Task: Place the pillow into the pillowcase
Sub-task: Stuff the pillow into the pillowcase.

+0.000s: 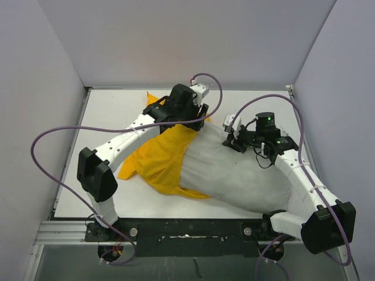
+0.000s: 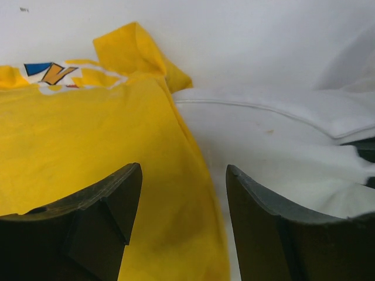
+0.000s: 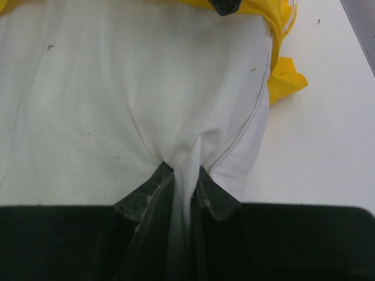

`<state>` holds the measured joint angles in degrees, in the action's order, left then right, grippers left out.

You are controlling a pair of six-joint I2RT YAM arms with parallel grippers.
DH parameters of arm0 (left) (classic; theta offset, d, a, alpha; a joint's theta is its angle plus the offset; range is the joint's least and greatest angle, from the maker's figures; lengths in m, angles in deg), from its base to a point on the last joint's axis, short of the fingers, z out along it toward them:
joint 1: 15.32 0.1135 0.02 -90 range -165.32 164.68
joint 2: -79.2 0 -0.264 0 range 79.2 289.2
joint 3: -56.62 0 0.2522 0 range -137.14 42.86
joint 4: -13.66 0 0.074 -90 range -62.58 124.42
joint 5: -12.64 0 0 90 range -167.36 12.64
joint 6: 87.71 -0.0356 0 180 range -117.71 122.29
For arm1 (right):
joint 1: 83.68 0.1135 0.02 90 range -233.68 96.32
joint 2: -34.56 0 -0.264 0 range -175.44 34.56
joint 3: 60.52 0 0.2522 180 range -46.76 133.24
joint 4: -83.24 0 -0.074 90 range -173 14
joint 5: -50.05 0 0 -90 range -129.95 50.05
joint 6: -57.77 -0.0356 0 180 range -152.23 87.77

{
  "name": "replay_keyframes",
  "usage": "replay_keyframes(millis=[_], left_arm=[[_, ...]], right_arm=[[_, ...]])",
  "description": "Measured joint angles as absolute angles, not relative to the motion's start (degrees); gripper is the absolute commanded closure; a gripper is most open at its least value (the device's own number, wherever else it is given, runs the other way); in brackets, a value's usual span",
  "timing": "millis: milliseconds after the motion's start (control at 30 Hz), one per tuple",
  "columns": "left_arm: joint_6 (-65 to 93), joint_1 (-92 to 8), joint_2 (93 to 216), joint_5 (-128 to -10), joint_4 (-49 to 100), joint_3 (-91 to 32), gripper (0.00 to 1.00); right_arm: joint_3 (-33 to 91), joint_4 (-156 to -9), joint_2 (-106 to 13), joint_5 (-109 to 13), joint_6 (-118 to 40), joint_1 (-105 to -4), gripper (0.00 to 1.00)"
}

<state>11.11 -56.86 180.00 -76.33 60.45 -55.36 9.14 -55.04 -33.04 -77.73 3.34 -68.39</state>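
Yellow case covers one end of the pillow. The right gripper pinches the pillow to push it in; the left gripper is open, holding nothing.

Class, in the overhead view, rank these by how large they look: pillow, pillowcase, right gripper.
1. pillow, exposed white part.
2. pillowcase, less showing, partly hidden under the left arm.
3. right gripper, far smallest.

I see the white table carrying the yellow pillowcase, with the white pillow's left end inside it.
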Motion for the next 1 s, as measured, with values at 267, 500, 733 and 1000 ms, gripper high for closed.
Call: replay_keyframes(millis=[267,500,733,1000], left_arm=[[7.35,-56.86,187.97,-79.1,68.35,-62.94,0.81],[6.02,-56.73,188.08,-77.37,70.36,-65.76,1.0],[9.93,-54.89,189.57,-63.12,69.33,-76.67,1.0],[28.97,-54.3,187.52,-43.93,39.12,-75.25,1.0]], right_arm=[[8.57,-55.63,-32.56,-78.47,3.03,-68.76,1.0],[8.5,-56.0,-32.56,-78.47,2.64,-68.76,1.0],[13.35,-57.59,-38.13,-81.36,-2.17,-71.8,1.0],[32.98,-76.59,-49.25,-91.81,-24.31,-81.48,1.0]])
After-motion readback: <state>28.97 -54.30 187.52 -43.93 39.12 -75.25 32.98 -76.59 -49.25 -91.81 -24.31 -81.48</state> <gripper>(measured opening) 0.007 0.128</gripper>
